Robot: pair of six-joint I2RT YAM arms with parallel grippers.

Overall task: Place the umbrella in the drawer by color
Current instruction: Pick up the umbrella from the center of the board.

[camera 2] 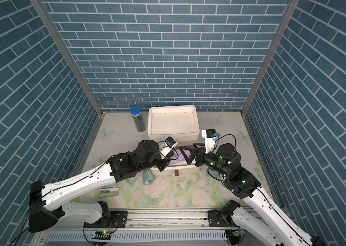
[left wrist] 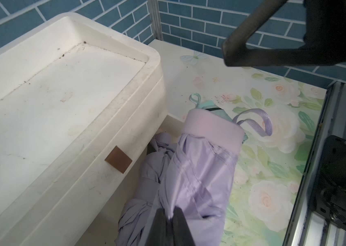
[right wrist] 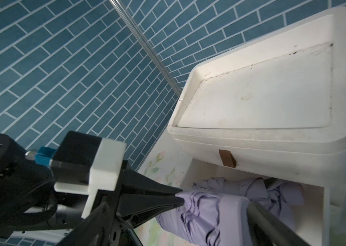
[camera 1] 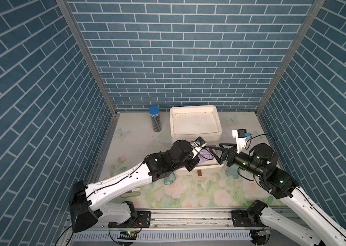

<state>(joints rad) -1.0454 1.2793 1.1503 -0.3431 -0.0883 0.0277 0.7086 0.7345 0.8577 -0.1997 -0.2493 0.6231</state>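
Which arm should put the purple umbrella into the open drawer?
Right. The left gripper is shut on the purple umbrella, which is held up above the open drawer; the right gripper stands open beside it, ready to take it.

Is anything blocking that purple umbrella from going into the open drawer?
Nothing visible does. The purple umbrella, pinched by the left hand, is still held up above the open lower drawer, just under the shut upper drawer.
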